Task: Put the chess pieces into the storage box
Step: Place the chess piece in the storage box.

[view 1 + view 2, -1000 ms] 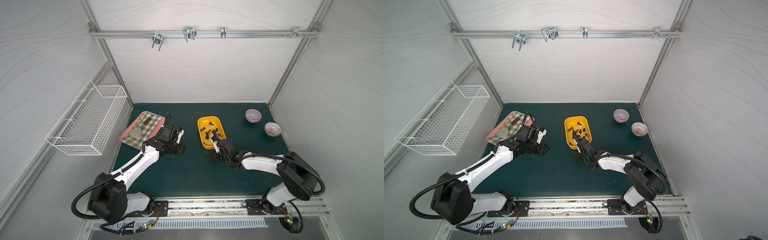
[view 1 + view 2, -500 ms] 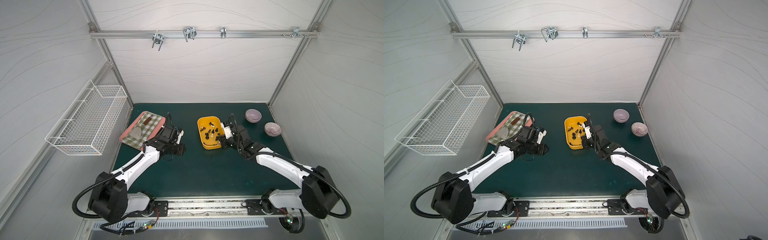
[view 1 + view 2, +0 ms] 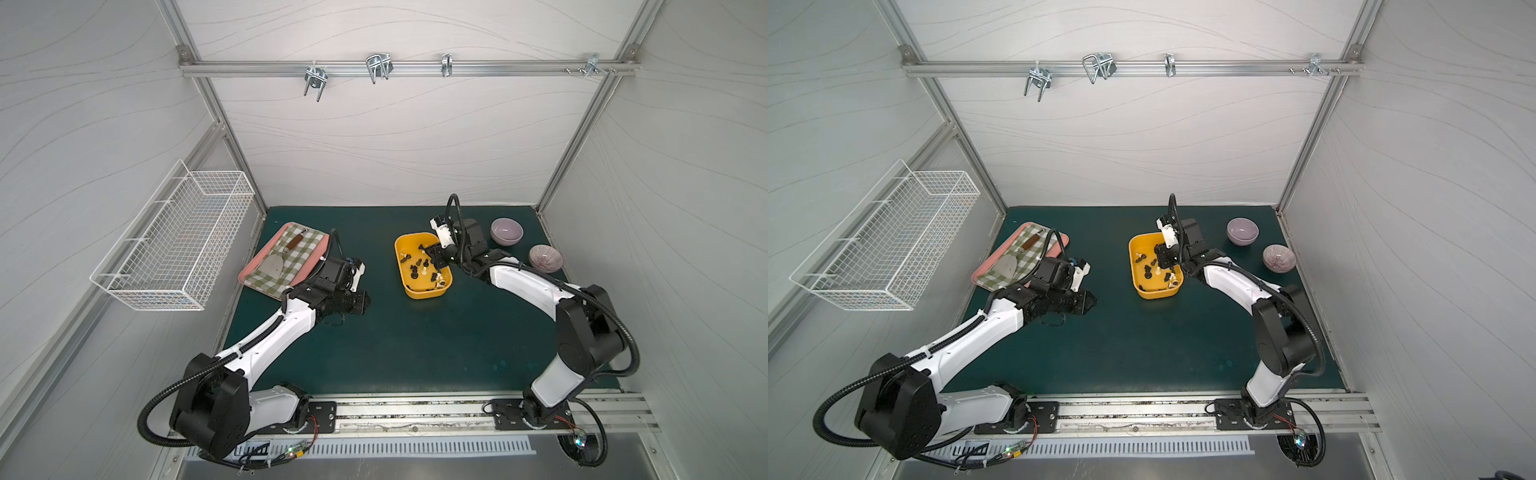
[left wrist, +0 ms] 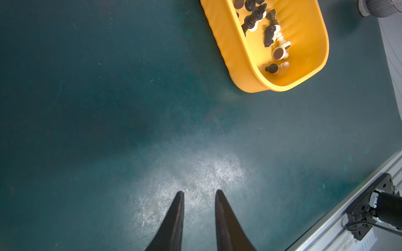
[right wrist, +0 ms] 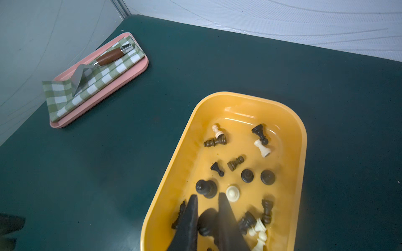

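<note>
The yellow storage box [image 3: 424, 295] [image 3: 1156, 293] stands on the green mat right of centre. Inside it lie several chess pieces [image 3: 419, 266] [image 5: 247, 175], black and cream, some upright and some toppled. My right gripper [image 3: 434, 257] [image 5: 207, 195] reaches into the box from its far right side. It is shut on a black chess piece [image 5: 206, 221] just above the box floor. My left gripper [image 3: 361, 303] [image 4: 199, 192] hovers low over bare mat left of the box. Its fingers are apart, with nothing between them.
A pink tray [image 3: 245, 274] with a checked cloth and a spatula lies at the back left, close behind my left wrist. Two purple bowls [image 3: 506, 230] [image 3: 545, 257] stand at the back right. A white wire basket [image 3: 174, 245] hangs on the left wall.
My right arm has swung out to the right. Its gripper has gone from the box's near end round to its far right side and now reaches into the box. My left arm has barely moved.
</note>
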Tool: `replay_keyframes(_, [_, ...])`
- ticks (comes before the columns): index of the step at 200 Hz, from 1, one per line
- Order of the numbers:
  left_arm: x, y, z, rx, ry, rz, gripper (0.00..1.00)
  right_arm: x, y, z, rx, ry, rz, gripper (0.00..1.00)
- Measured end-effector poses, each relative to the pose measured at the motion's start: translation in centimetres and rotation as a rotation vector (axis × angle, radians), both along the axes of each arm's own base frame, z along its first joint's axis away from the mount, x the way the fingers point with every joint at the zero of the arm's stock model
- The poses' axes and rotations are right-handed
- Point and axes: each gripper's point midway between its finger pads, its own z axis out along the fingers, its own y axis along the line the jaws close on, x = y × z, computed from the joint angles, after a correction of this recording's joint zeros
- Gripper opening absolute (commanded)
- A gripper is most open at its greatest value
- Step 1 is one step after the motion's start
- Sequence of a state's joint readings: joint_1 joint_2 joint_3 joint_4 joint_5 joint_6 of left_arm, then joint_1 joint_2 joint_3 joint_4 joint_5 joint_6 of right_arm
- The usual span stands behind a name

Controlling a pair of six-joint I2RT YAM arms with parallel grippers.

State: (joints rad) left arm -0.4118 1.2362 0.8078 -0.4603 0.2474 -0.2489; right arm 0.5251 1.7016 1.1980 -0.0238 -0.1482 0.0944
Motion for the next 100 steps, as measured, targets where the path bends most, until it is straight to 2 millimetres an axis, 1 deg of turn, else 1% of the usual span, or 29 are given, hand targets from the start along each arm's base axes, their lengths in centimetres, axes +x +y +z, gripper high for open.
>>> replay_keyframes(54, [-0.2, 0.1, -0.4, -0.007, 0.005, 0.01, 0.27, 3.4, 2.7, -1.9, 0.022, 0.038, 0.033, 0.15])
replay_keyframes(82, [-0.5, 0.0, -0.6, -0.013, 0.011, 0.01, 0.27, 4.6, 3.6, -2.9, 0.023, 0.052, 0.037, 0.15])
replay_keyframes(100, [-0.6, 0.0, -0.8, -0.017, 0.018, 0.007, 0.27, 5.2, 4.0, -3.2, 0.024, 0.053, 0.039, 0.15])
